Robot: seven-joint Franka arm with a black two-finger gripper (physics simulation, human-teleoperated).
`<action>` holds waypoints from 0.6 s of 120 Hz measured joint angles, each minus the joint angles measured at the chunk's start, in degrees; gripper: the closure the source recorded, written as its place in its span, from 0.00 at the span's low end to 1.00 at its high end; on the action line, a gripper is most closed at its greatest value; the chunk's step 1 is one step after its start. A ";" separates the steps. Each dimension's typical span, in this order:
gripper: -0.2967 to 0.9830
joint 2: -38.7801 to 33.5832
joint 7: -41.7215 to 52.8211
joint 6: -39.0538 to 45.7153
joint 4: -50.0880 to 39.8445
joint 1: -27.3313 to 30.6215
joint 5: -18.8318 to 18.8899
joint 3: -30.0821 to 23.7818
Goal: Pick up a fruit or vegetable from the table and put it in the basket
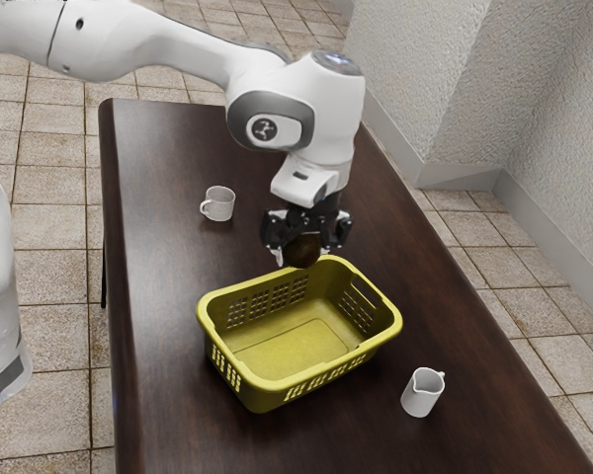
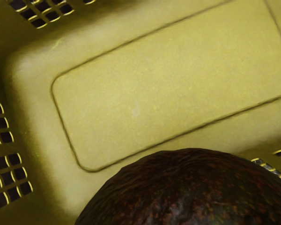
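- Dark, rough-skinned avocado [image 1: 301, 250] in midair, pinched between the two fingers of my black gripper [image 1: 302, 258], beside the long rim farther from the exterior view's camera, near that rim's end toward the exterior view's right.
- Below, the yellow-green plastic basket [image 1: 287, 346] sits on a dark wooden table [image 1: 158, 247], its floor bare.
- Carrying to the drop, I judge; next, I centre the fruit inside the rim, lower it clear of the walls and release.
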 joint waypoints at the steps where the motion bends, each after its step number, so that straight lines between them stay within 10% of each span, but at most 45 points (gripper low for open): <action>1: 0.73 0.03 -0.07 -0.01 0.02 0.01 -0.07 -0.18; 42: 0.62 2.13 -2.23 -0.83 0.71 0.21 -1.50 -5.09; 72: 0.30 2.28 -3.02 -1.62 0.76 0.26 -1.08 -6.12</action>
